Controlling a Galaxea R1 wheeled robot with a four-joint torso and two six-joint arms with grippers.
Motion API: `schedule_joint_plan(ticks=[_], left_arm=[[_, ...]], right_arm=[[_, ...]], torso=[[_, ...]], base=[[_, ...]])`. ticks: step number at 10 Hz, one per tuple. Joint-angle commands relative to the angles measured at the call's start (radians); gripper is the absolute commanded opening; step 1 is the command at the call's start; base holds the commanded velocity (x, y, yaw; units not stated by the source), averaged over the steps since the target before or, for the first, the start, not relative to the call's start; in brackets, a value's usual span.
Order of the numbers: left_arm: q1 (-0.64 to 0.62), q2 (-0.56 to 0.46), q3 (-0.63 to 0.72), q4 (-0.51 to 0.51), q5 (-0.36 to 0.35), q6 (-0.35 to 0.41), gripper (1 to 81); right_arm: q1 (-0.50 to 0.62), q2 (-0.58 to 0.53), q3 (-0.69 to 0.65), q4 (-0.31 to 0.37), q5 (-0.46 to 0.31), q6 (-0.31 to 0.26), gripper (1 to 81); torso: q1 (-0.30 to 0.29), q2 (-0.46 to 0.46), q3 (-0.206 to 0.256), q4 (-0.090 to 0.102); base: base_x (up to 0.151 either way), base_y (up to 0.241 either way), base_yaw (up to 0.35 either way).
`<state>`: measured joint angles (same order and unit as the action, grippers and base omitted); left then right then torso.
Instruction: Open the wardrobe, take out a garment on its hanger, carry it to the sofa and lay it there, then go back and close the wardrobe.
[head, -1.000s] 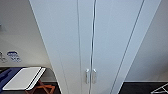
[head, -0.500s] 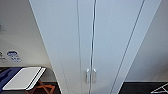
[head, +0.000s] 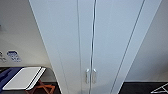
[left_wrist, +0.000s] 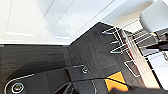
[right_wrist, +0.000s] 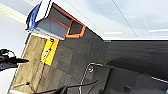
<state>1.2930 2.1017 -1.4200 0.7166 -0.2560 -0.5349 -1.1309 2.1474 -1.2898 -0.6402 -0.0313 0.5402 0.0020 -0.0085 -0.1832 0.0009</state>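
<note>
Neither end effector's fingers can be made out in the wrist views, so whether they are open or closed cannot be told. The left wrist view looks down on dark grey carpet (left_wrist: 82, 57) that meets the white base of the wardrobe (left_wrist: 50, 22), with chrome wire chair legs (left_wrist: 125, 47) standing on the carpet near it and an orange floor marking (left_wrist: 116, 81) beside the robot's dark base. The right wrist view shows the same carpet (right_wrist: 75, 55) running up to the wardrobe's white foot, an orange-framed stand (right_wrist: 75, 28) carrying a white and blue panel, and a yellow-orange floor label (right_wrist: 49, 52) near that stand.

In the head view the wardrobe (head: 100, 45) stands straight ahead, tall, narrow and plain white, its two full-height doors closed with a thin dark seam between them. A pair of small vertical white handles (head: 90, 75) sits low on the doors, one on each side of the seam. To its left a white-topped folding stand (head: 25, 78) on orange legs stands by the wall.
</note>
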Motion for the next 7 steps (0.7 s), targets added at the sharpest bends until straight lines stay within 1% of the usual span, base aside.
schedule_joint_plan(ticks=[1,2,4,6,7], left_arm=[[-0.148,-0.106,0.101,0.046,0.004,0.004,81.1],[-0.184,-0.121,0.121,0.046,0.006,0.003,81.1],[-0.244,-0.153,0.157,0.040,0.007,-0.002,81.1],[-0.307,-0.173,0.176,0.034,0.006,-0.008,81.1],[-0.338,-0.178,0.185,0.032,0.007,-0.010,81.1]], right_arm=[[0.162,-0.076,0.110,-0.010,-0.022,0.000,81.1],[0.199,-0.084,0.135,-0.006,-0.033,0.003,81.1],[0.271,-0.084,0.168,-0.004,-0.084,0.006,81.1],[0.344,-0.079,0.198,-0.001,-0.103,0.010,81.1],[0.377,-0.071,0.224,0.001,-0.139,0.010,81.1]], torso=[[0.000,0.000,0.000,0.000],[0.000,0.000,0.000,0.000],[0.000,0.000,0.000,0.000],[0.000,0.000,-0.001,0.000],[0.000,0.001,-0.001,0.000]], base=[[0.000,0.000,0.000],[0.000,0.000,0.000],[0.000,0.000,0.000],[0.000,0.000,0.000],[0.000,0.000,0.000]])
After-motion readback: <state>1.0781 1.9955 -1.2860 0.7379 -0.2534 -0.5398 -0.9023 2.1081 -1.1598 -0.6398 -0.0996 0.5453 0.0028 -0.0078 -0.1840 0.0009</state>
